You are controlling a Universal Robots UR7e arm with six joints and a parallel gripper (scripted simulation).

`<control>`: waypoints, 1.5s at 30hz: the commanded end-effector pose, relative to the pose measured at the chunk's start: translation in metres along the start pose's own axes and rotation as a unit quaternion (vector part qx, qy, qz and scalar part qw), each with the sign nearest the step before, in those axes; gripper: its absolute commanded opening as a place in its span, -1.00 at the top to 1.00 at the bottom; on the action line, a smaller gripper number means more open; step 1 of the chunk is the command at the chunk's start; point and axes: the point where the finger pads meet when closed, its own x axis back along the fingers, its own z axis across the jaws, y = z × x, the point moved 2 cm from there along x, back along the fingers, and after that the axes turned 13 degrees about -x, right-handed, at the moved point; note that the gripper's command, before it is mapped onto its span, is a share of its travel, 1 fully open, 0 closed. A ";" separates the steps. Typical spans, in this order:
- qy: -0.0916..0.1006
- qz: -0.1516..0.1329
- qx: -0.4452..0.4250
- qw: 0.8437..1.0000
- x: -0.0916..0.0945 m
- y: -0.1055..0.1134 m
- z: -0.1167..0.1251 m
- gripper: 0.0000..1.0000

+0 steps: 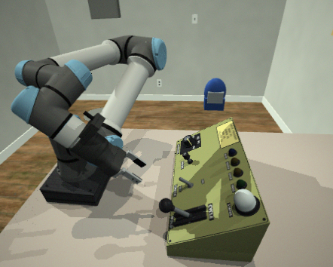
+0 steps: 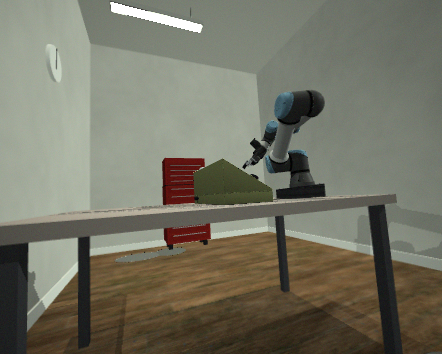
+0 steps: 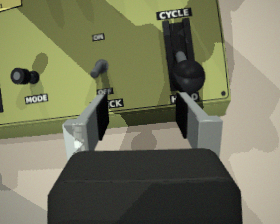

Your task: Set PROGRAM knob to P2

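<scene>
The olive console (image 1: 215, 192) stands on the table with its sloped panel facing my arm. The PROGRAM knob (image 1: 188, 142), black with a yellow pointer, sits on a black plate at the panel's far end. My gripper (image 1: 135, 170) is open and empty, above the table a little to the left of the console. In the wrist view my gripper (image 3: 142, 107) hangs just off the panel's near edge, between the grey ON/OFF toggle (image 3: 100, 67) and the black CYCLE lever ball (image 3: 188, 74). The MODE knob (image 3: 22, 76) is at the left. The PROGRAM knob is out of the wrist view.
The panel also carries a row of dark buttons (image 1: 235, 167), a white dome button (image 1: 244, 200), a yellow label plate (image 1: 227, 135), the toggle (image 1: 186, 182) and the CYCLE lever (image 1: 169, 207). My arm's base (image 1: 69, 190) stands left of the console. A red drawer cabinet (image 2: 184, 199) stands behind the table.
</scene>
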 end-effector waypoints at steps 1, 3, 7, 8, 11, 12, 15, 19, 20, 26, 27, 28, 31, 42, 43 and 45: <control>0.000 0.000 0.000 1.000 0.000 0.000 0.000 -1.00; 0.000 0.000 0.000 1.000 0.000 0.000 0.000 -1.00; 0.000 0.000 0.000 1.000 0.000 0.000 0.000 -1.00; 0.000 0.000 0.000 1.000 0.000 0.000 0.000 -1.00; 0.000 0.000 0.000 1.000 0.000 0.000 0.000 -1.00; 0.000 0.000 0.000 1.000 0.001 0.000 0.000 -1.00; 0.000 0.000 0.000 1.000 0.002 0.000 0.000 -1.00; 0.000 0.000 0.000 1.000 0.005 -0.001 -0.001 -1.00; 0.000 0.000 0.000 1.000 0.005 -0.001 -0.001 -1.00; 0.000 0.000 0.000 1.000 0.013 -0.003 -0.002 -1.00; 0.000 0.000 0.000 1.000 0.015 -0.003 -0.002 -1.00; 0.000 0.000 0.000 1.000 0.018 -0.003 -0.002 -1.00; 0.000 0.000 0.000 1.000 0.024 -0.004 -0.003 -1.00; 0.000 0.000 0.000 1.000 0.044 -0.008 -0.006 -1.00; 0.000 0.000 0.000 1.000 0.046 -0.008 -0.007 -1.00; 0.000 0.000 0.000 1.000 0.049 -0.009 -0.007 -1.00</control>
